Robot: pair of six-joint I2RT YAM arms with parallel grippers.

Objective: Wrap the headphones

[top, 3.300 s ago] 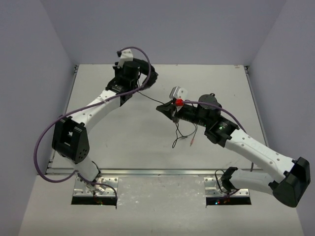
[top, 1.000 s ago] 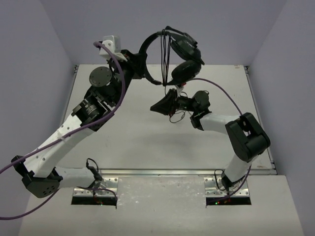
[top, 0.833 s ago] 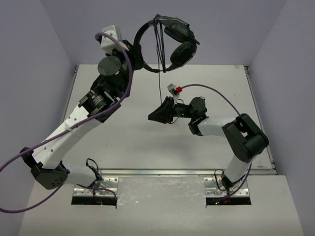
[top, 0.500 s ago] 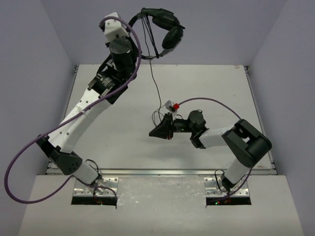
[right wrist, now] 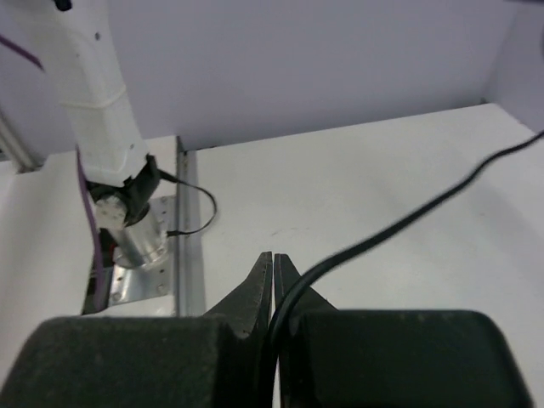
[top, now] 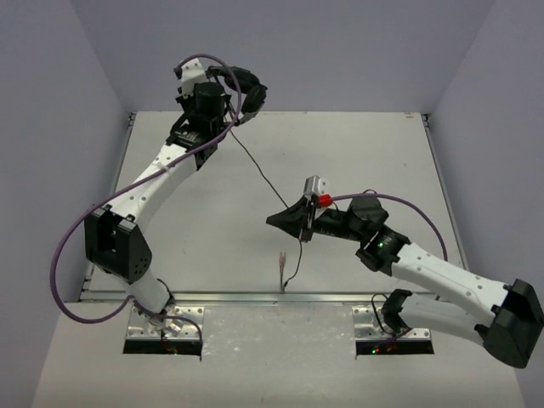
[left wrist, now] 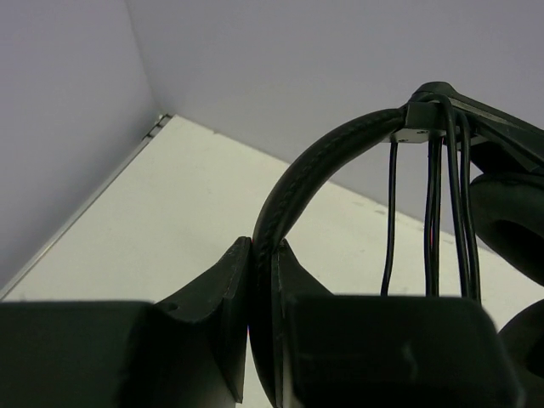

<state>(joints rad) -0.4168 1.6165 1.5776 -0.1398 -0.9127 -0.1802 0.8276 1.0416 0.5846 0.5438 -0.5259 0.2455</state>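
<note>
My left gripper point(top: 192, 102) is raised at the back left, shut on the headband point(left wrist: 316, 167) of the black headphones point(top: 248, 92). Several turns of the thin cable point(left wrist: 433, 212) hang over the headband near an earcup point(left wrist: 510, 223). From there the cable point(top: 257, 172) runs in a straight slant down to my right gripper point(top: 272, 219) over the table's middle. That gripper point(right wrist: 273, 258) is shut on the cable point(right wrist: 408, 219), which passes between the jaws behind the tips. Past it the loose end drops to the small plug point(top: 281, 259) near the front edge.
Purple robot cables point(top: 68, 255) loop off the left arm and over the right wrist. Metal base plates point(top: 163, 327) sit at the near edge, and the left one point(right wrist: 127, 242) shows ahead of the right gripper. Grey walls close the back and both sides.
The left arm has lifted the headphones toward the back-left corner. The right gripper has drifted toward the front, and the cable now stretches straight between the two.
</note>
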